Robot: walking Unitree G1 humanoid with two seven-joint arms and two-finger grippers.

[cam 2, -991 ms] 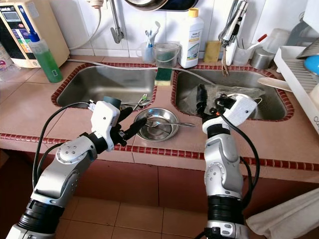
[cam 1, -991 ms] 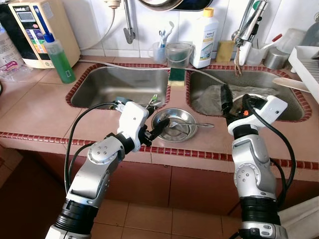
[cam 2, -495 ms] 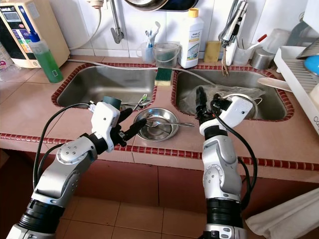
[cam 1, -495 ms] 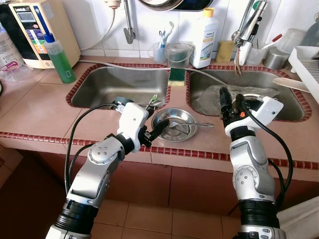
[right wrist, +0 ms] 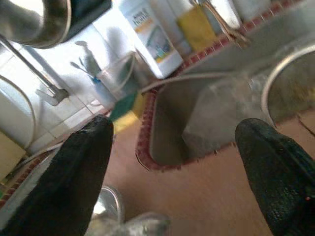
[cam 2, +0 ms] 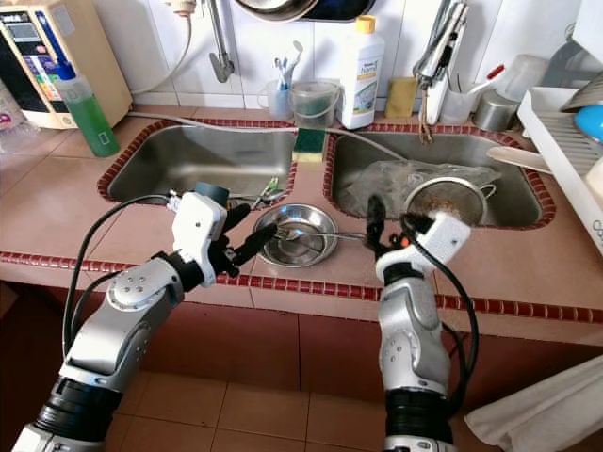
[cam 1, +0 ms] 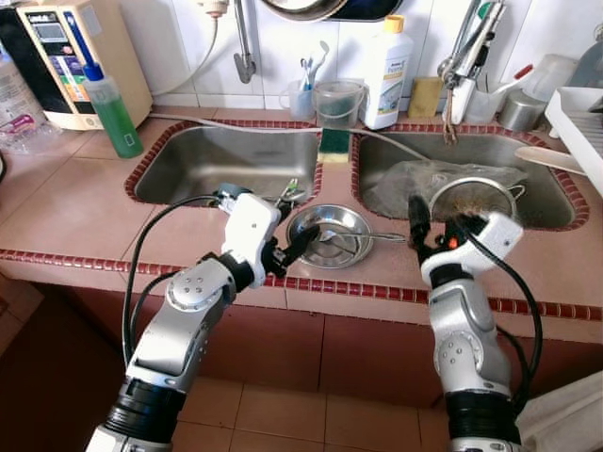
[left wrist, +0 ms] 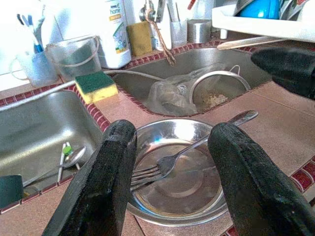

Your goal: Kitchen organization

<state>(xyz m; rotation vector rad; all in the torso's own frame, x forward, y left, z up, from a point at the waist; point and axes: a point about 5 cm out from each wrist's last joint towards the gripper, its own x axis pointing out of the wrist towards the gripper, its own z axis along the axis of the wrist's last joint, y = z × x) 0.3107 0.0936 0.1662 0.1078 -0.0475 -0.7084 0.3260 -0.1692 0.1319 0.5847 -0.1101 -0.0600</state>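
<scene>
steel bowl (cam 1: 328, 235) just beyond left hand (cam 1: 291, 243)

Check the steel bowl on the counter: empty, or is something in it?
Not empty. The steel bowl holds a fork, tines down inside and handle resting over the rim; the open left gripper frames it.

A terracotta-tiled counter (cam 1: 66, 202) with red brick edging holds two steel sinks beneath a white tiled wall (cam 1: 179, 42); brown floor tiles (cam 1: 283, 414) lie below.
</scene>
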